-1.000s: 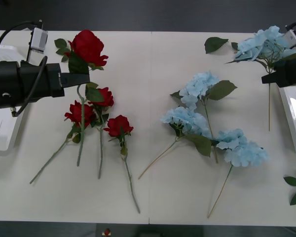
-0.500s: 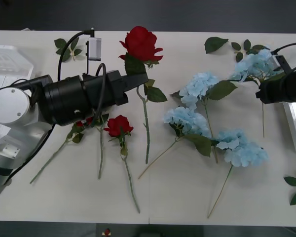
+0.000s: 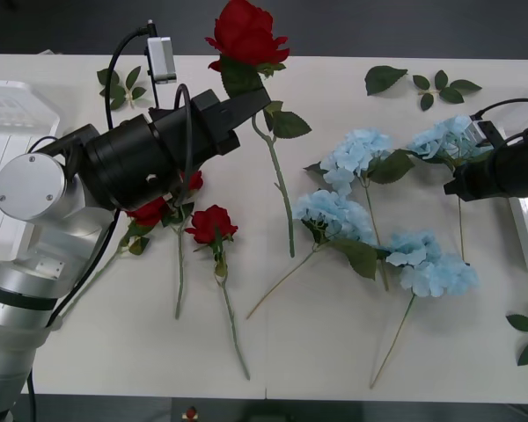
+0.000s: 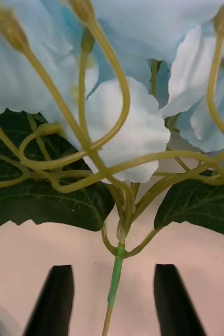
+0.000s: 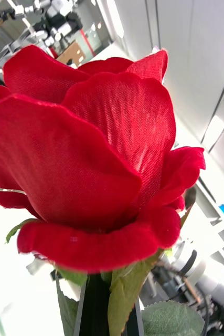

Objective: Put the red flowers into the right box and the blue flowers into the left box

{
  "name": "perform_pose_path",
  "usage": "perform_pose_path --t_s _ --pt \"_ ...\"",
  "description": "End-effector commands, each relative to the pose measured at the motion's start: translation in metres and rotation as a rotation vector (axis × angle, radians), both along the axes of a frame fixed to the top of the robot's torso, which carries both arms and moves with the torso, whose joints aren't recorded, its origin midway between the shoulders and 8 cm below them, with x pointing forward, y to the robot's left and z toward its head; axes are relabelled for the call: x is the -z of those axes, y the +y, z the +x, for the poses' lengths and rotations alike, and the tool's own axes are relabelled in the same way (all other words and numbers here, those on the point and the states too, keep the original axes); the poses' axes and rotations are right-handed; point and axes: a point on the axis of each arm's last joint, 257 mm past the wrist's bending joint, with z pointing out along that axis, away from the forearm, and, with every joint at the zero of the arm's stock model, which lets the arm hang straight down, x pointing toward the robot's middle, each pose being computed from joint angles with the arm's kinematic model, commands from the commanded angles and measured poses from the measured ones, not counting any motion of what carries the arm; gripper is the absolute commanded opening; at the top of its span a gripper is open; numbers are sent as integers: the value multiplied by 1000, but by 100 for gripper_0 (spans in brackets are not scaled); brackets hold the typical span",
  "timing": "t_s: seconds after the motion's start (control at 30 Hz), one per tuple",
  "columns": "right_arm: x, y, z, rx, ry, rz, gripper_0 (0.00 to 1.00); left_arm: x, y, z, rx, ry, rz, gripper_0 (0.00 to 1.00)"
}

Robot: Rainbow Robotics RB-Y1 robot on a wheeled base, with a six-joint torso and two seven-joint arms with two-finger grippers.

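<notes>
While the left gripper [image 3: 246, 98] stays pinched on the stem of a deep-red artificial rose [image 3: 244, 33], held aloft toward the desk's far edge, the carry to the plain-rimmed translucent tray [image 3: 526, 230] at the right edge should be level so the dangling stem clears the pale-blue hydrangea heads [image 3: 350, 156] lying mid-desk. The right gripper [image 4: 114, 296] is releasing another blue hydrangea [image 3: 450, 136] near that edge; its black fingers look spread beside the stem, though contact is unclear. Loose green leaf sprigs [image 3: 441, 83] dot the white desk [image 3: 317, 343].

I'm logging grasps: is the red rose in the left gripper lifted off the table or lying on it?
Lifted. The left gripper holds the red rose just under its bloom; its stem hangs free.
</notes>
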Motion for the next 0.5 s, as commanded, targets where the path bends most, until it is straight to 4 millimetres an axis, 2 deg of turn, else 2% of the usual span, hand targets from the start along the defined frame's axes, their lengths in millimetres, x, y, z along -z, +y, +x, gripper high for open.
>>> perform_pose_path --t_s 0.03,0.13,0.2,0.3,0.33,0.37,0.5 --pt "-22 -7 11 -9 -36 -22 77 -29 -13 -4 19 -39 -44 0" --pt "-35 1 6 -49 -28 19 95 -24 -17 -2 5 -45 -22 0" --pt "-49 2 3 -86 -37 40 98 -23 -19 -1 -2 -48 -15 0" --pt "-79 4 -7 -142 -47 115 100 -21 -24 -1 -2 -47 -9 0" --pt "-79 4 -7 -142 -47 115 100 -21 -24 -1 -2 -47 -9 0" --pt "-99 9 -16 -195 -59 165 100 -19 -24 1 -7 -44 -3 0" --pt "-138 23 -30 -307 -111 267 100 -17 -25 1 -10 -41 8 0"
